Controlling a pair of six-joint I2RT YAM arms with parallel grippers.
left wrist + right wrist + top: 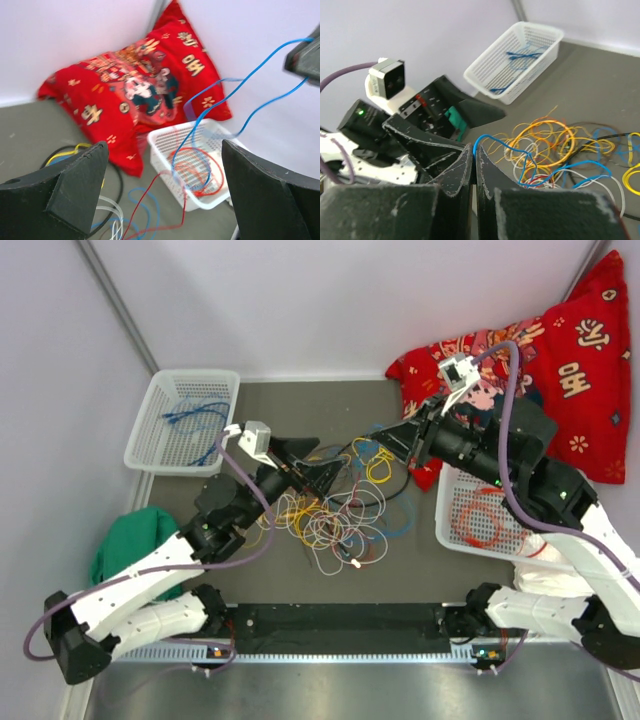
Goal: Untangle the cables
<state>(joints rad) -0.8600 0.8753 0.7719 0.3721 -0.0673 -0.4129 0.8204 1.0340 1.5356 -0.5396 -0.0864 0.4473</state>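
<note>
The cables (335, 515) lie in a loose tangle of yellow, orange, white, blue, red and black loops mid-table; the right wrist view shows them too (555, 145). My right gripper (375, 430) is shut on a blue cable (520, 150), pinched at the fingertips (475, 150) above the tangle's far side. That blue cable (235, 92) hangs in slack curves through the air in the left wrist view, beside a red cable (150, 192). My left gripper (330, 458) is open and empty over the tangle's far left, its fingers wide apart (165, 165).
A white basket (140, 440) at back left holds blue cables, also in the right wrist view (520, 55). A white basket (445, 525) at right holds red and orange cables (210, 202). A red cushion (550, 350) is at back right, a green cloth (130, 540) at left.
</note>
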